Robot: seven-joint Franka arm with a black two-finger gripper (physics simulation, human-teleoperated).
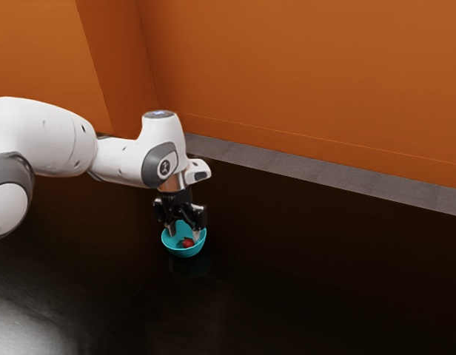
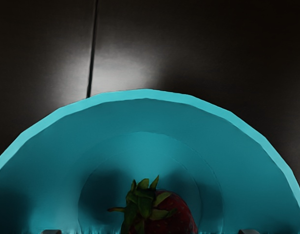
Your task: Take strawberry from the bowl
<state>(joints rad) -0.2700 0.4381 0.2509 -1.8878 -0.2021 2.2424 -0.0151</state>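
Orange wall (image 1: 309, 81) behind the bowl. Dark tabletop (image 1: 302, 288) under it, glossy.

White arm (image 1: 117, 159) reaches the bowl from the exterior view's left: forearm nearly level, wrist bent, hand pointing down above the bowl. Pose looks suited to a straight lift.

Landmark: turquoise bowl (image 1: 185, 252), upright. Its curved wall probably limits sideways travel; a fingertip could snag or push it.

Black tool (image 1: 183, 234) stands wide, one fingertip on either side of the bowl's middle, both reaching inside the rim. Nothing gripped.

Strawberry (image 1: 186, 242) in the bowl, low on its floor, between the fingertips. Leafy green crown (image 2: 142, 200) over one side, red flesh (image 2: 177, 214) beside it. Likely light, fairly soft, perhaps slick; hard pressure might bruise it or send it rolling. Best hold: both flanks of the red body at its fullest, clear of the leaves, with gentle closing. Slightly more descent may be needed first.
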